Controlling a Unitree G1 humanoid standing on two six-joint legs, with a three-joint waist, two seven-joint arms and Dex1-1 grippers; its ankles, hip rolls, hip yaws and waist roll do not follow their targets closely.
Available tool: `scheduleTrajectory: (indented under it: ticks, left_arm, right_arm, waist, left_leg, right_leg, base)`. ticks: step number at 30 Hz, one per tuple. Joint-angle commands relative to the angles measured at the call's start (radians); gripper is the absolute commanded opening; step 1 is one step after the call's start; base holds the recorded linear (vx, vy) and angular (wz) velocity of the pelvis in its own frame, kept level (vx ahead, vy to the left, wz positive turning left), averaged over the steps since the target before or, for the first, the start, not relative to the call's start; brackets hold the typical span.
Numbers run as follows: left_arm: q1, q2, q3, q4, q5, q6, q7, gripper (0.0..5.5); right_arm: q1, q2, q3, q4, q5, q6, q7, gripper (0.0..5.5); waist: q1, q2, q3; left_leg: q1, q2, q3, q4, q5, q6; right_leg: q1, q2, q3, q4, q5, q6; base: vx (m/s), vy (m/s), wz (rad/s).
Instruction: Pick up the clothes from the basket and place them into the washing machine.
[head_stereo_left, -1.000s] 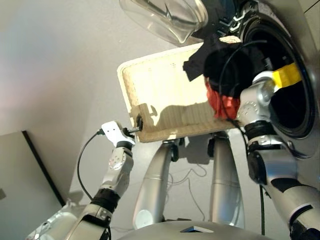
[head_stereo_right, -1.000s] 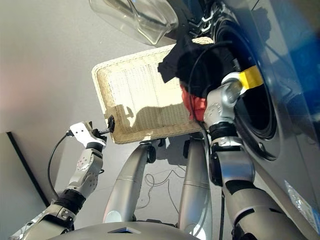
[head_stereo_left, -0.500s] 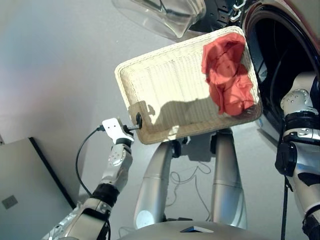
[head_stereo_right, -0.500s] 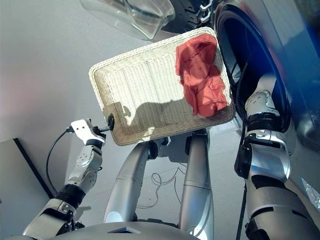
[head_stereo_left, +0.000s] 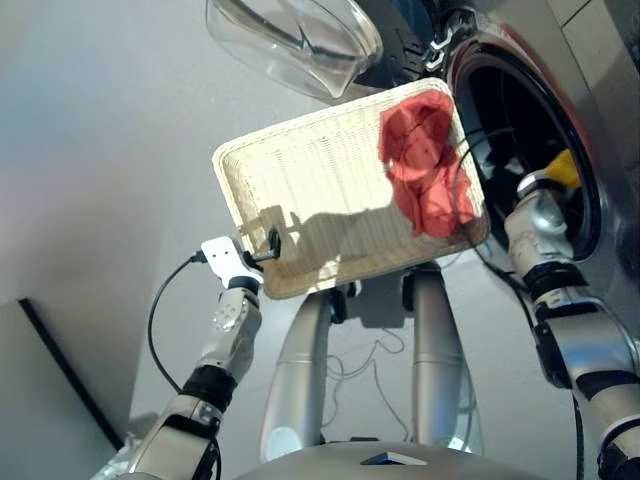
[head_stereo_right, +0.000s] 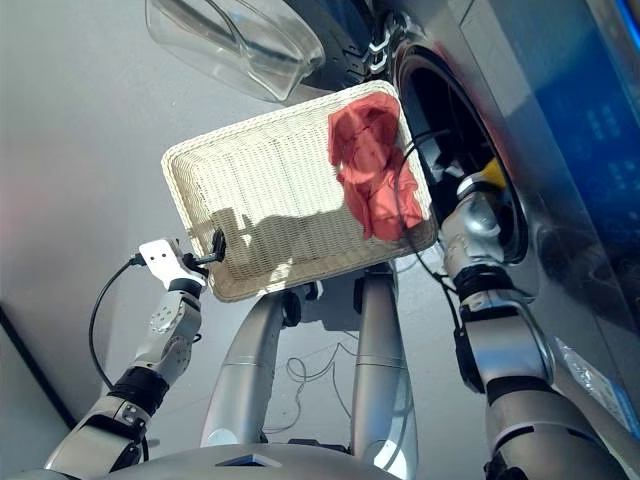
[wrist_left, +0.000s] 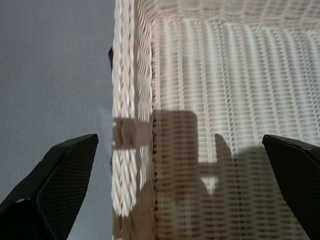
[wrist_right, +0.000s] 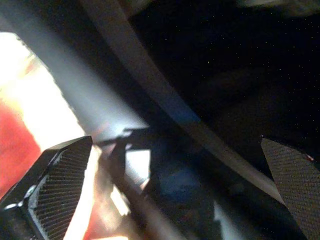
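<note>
Gone from the basket since a second ago is the black garment; only the coral red garment lies at its upper-right end, beside the washing machine porthole. Left gripper fingers spread wide over the rim; right gripper fingers wide, empty, inside the drum.

My left tool is spread wide, straddling the basket rim, its shadow on the ribbed weave inside
</note>
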Motion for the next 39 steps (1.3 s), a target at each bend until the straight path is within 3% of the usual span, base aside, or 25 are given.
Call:
scheduleTrajectory:
  ticks: [1,8,16,22,23,24,32,39]
  left_arm:
    - [0.018,0.034,0.053,-0.003,-0.006,-0.023,-0.023,5.50]
    - [-0.025,0.020,0.051,0.005,0.006,-0.026,-0.015,5.50]
    - [-0.049,0.024,0.043,-0.035,0.011,-0.013,0.002,5.50]
    - [-0.073,0.026,0.020,-0.044,0.014,-0.004,0.018,5.50]
    - [-0.073,0.027,0.018,-0.046,0.013,-0.002,0.016,5.50]
    - [-0.074,0.025,0.014,-0.045,0.012,0.000,0.015,5.50]
    - [-0.068,0.023,0.015,-0.033,0.002,0.000,0.021,5.50]
    - [-0.048,0.013,0.023,-0.030,-0.002,-0.016,0.020,5.50]
  right_arm:
    - [0.003,0.008,0.038,-0.042,-0.091,0.003,0.060,5.50]
    - [-0.042,0.095,0.078,0.104,-0.220,0.061,0.061,5.50]
    - [-0.114,0.141,0.055,0.268,-0.280,0.107,0.019,5.50]
    - [-0.182,0.154,0.019,0.335,-0.243,0.125,0.001,5.50]
    - [-0.188,0.152,0.012,0.340,-0.228,0.126,0.005,2.44]
    - [-0.191,0.153,0.010,0.339,-0.219,0.124,0.007,0.00]
    - [-0.154,0.178,-0.035,0.232,-0.046,0.065,0.019,0.00]
    - [-0.051,0.193,-0.116,0.002,0.167,-0.038,0.040,0.00]
  waist:
    - [0.031,-0.012,-0.016]
    - [0.057,-0.020,-0.001]
    - [0.089,0.006,0.029]
    - [0.104,0.022,0.044]
    - [0.105,0.025,0.043]
    - [0.105,0.025,0.042]
    - [0.094,0.018,0.016]
    - [0.066,0.019,0.005]
  left_leg:
    - [0.013,0.015,-0.014,-0.080,0.054,-0.026]
    - [0.009,0.007,-0.032,-0.102,0.071,-0.026]
    - [-0.070,-0.005,-0.050,-0.046,0.062,-0.016]
    - [-0.121,-0.010,-0.051,0.000,0.049,-0.011]
    - [-0.126,-0.010,-0.049,0.008,0.046,-0.011]
    - [-0.128,-0.010,-0.048,0.013,0.044,-0.010]
    - [-0.093,-0.007,-0.034,0.001,0.033,-0.010]
    - [-0.006,-0.006,-0.018,-0.072,0.041,-0.015]
  right_leg:
    - [0.064,0.025,-0.026,-0.064,-0.007,0.032]
    - [0.069,0.014,-0.043,-0.075,-0.011,0.033]
    - [-0.001,0.007,-0.047,-0.007,-0.032,0.032]
    - [-0.054,-0.001,-0.048,0.055,-0.055,0.027]
    - [-0.060,-0.002,-0.049,0.064,-0.056,0.027]
    - [-0.063,-0.003,-0.048,0.069,-0.059,0.025]
    - [-0.046,0.002,-0.042,0.061,-0.060,0.026]
    - [0.032,0.005,-0.030,-0.008,-0.041,0.035]
  base:
    - [0.000,0.000,0.000]
    - [0.000,0.000,0.000]
    - [0.000,0.000,0.000]
    - [0.000,0.000,0.000]
    - [0.000,0.000,0.000]
    - [0.000,0.000,0.000]
    - [0.007,0.002,-0.004]
    - [0.000,0.000,0.000]
